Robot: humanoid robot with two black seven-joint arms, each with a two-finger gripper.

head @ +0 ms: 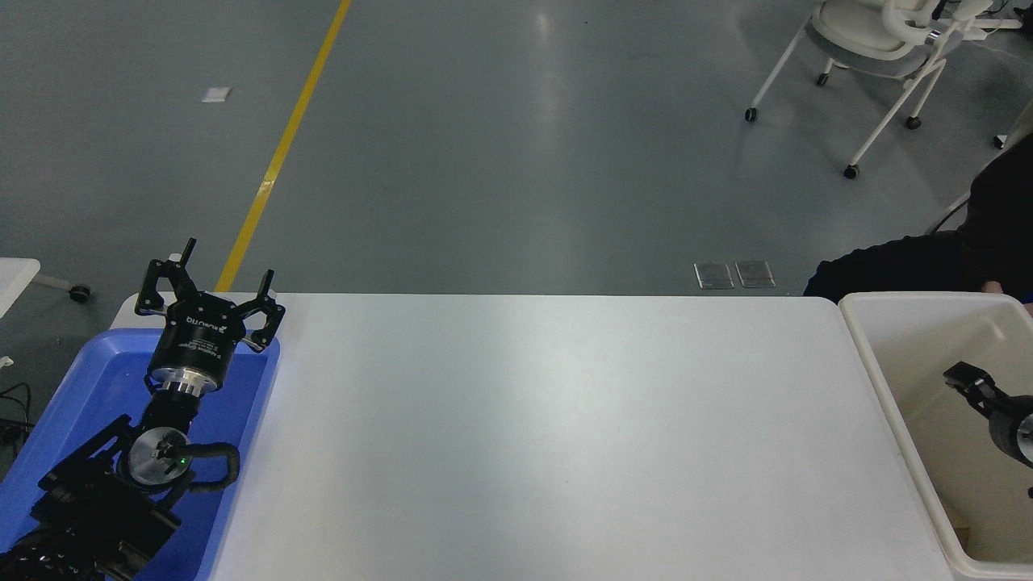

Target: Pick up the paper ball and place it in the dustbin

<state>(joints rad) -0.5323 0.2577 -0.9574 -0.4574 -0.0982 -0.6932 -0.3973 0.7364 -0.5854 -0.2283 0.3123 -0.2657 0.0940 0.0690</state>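
White table (533, 436) carries a blue tray (73, 387) at its left end.

1. Smooth grey-green glossy floor (500, 145), with soft pale streaks of light reflecting off it.
2. A painted yellow floor line (282, 145) cuts diagonally down the left side.
3. White wheeled chair with a thin metal frame (876, 56) sits top right.
4. Two small square metal floor plates (735, 273) just past the white rectangular table (524, 436).
5. Little white scrap (217, 94) on the floor, upper left.
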